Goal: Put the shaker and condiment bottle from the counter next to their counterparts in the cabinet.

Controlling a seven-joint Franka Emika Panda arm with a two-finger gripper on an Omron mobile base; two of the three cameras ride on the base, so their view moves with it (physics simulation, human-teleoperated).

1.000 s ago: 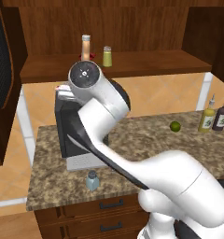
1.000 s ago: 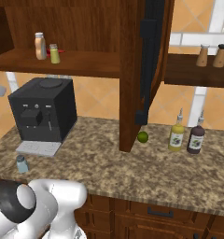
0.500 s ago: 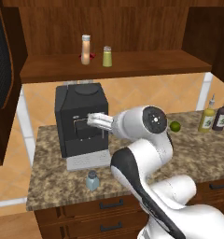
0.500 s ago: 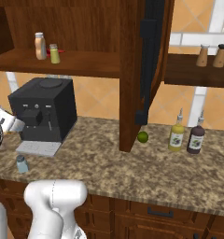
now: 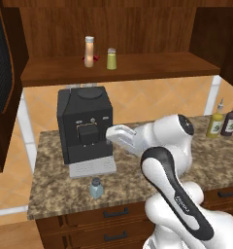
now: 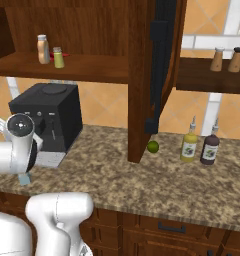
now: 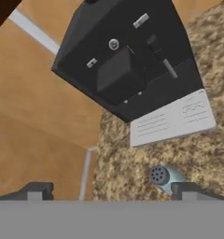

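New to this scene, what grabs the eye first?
The black coffee machine on the granite counter, with the white arm's open pincer hanging just in front of it. A small blue-grey shaker stands alone near the counter's front edge. Up on the cabinet shelf, a peach-orange bottle stands beside a yellow-green shaker.

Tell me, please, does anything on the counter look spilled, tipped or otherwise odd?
Nothing stands out. The shaker stands upright on the counter before the coffee machine; the two spouted bottles and lime sit undisturbed.
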